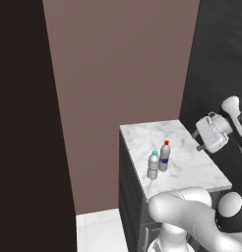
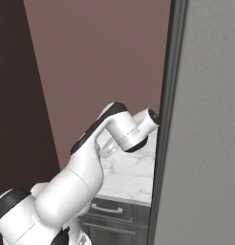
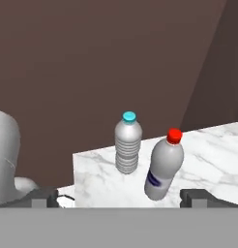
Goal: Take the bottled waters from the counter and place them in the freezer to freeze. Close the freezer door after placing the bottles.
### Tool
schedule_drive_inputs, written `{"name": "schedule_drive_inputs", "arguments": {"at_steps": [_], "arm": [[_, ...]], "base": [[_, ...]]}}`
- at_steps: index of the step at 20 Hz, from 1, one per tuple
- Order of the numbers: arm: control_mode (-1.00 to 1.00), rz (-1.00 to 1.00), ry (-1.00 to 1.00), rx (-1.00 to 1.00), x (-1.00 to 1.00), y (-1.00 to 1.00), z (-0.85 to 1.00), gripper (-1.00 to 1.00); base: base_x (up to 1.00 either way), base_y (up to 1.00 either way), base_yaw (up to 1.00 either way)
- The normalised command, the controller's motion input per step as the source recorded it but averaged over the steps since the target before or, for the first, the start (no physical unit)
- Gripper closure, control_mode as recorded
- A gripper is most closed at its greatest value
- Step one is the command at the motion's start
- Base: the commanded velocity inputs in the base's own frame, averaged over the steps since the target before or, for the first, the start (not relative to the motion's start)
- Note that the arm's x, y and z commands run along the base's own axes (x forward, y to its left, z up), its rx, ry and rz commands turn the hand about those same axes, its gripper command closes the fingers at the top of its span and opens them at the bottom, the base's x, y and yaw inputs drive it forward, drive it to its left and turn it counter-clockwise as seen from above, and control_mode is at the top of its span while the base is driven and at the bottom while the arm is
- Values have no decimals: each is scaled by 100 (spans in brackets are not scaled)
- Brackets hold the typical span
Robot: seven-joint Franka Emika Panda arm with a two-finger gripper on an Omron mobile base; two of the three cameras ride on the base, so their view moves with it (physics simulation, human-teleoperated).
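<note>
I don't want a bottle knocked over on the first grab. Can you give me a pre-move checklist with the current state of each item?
1. Gripper open wide enough for a bottle: ok, the tips stand far apart in the hand view.
2. Gripper empty: ok, nothing sits between the tips.
3. Red-capped bottle and blue-capped bottle upright on the counter: ok.
4. Room between the bottles for a finger: not ok, they stand very close, touching or nearly.
5. Red-capped bottle centred between the tips: not ok, it sits off to one side.
6. Freezer door open for placing: cannot tell.
</note>
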Motion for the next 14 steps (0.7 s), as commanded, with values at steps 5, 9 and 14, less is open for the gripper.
{"name": "schedule_drive_inputs", "arguments": {"at_steps": [5, 9, 14], "arm": [[-100, 0, -8, 18, 20, -1, -2, -100], [-100, 0, 0, 1, 20, 0, -5, -100], [-100, 0, 0, 0, 22, 0, -14, -100]], "base": [[0, 0, 0], [0, 0, 0], [0, 0, 0]]}}
